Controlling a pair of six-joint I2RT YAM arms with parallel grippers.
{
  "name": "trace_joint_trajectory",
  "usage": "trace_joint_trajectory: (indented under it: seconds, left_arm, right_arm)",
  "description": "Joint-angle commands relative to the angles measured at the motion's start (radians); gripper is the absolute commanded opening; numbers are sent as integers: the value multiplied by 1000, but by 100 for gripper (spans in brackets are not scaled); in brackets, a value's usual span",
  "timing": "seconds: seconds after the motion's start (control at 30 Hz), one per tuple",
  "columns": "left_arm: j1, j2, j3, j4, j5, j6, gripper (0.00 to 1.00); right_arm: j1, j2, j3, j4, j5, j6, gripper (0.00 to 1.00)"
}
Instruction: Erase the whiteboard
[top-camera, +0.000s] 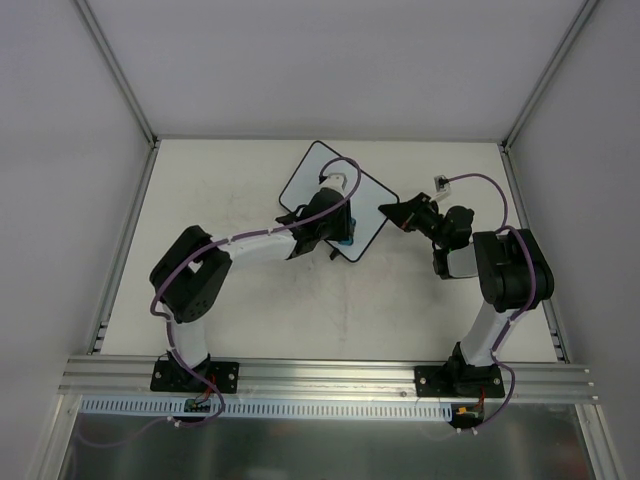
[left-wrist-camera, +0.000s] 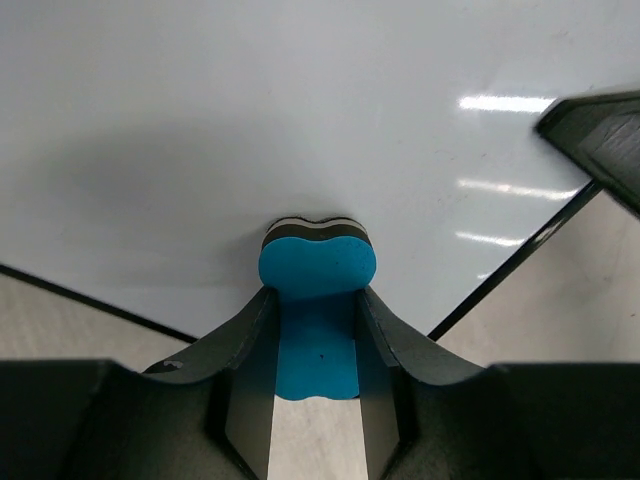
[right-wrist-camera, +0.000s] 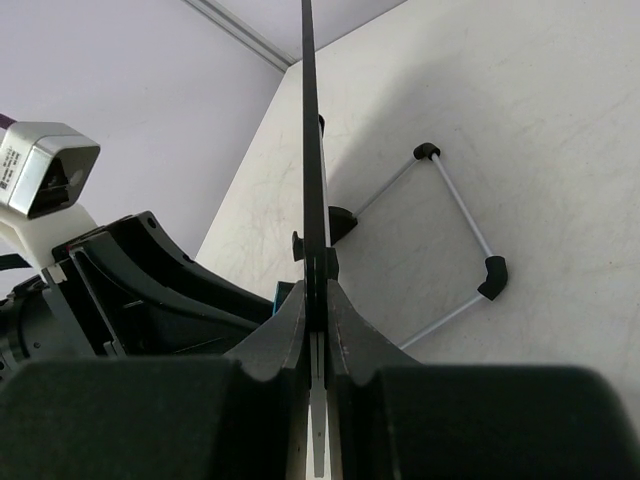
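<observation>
Toward the back middle of the surface (top-camera: 200, 180), the whiteboard (top-camera: 308, 168) sits turned cornerwise, one corner pointing at the rear wall. The left gripper (top-camera: 338, 226) reaches over it from the near left. Its jaws stand only a little apart, pinched on the blue-and-black eraser (top-camera: 345, 240). In the left wrist view the eraser (left-wrist-camera: 317, 268) sticks out past the fingertips with its dark felt end against the board's face (left-wrist-camera: 300, 100), which reads plain white with a few glints of light. The right gripper (top-camera: 402, 214) comes in from the right and is clamped tight on the board's right-hand rim. From the right wrist the board (right-wrist-camera: 312, 150) shows edge-on as a thin dark line running down between the closed jaws.
</observation>
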Motion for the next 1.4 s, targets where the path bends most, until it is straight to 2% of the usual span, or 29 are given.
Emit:
trace_joint_trajectory:
  seconds: [0.0,0.23,0.33,0.47,0.67,0.77,0.97,1.13,1.2,1.23,1.27,1.37]
  left_arm:
    - [1,-113,-35,-79,-13,57,0]
    - [10,-328,-151,-250,-60,45,0]
    - [44,-430,-281,-321,-65,-18,1]
    - [165,-513,-418,-341,41,-65,0]
    - [291,-614,-565,-361,82,-118,0]
    - [344,-657,-592,-379,76,-122,0]
    - [383,-623,-566,-416,61,-108,0]
    - [395,-544,-533,-424,117,-96,0]
    - [398,-514,-520,-424,136,-89,7]
    - [400,-504,-515,-424,139,-87,16]
    - [400,-504,-516,-424,140,-87,21]
    - [401,-513,-526,-424,127,-96,33]
  right_arm:
    - [18,18,25,28,-13,-16,5]
    - [16,20,27,28,-13,-16,5]
    - [16,21,30,28,-16,-14,5]
    - [18,27,33,35,-16,-11,5]
    - [18,31,28,46,-18,-8,5]
    - [18,32,30,51,-18,-4,5]
    - [19,37,36,51,-24,-2,5]
    - [19,38,37,51,-23,-2,6]
    - [19,37,36,51,-23,-2,6]
    - [19,37,36,51,-23,-2,6]
    - [19,37,36,51,-23,-2,6]
    - [19,34,34,51,-23,-2,6]
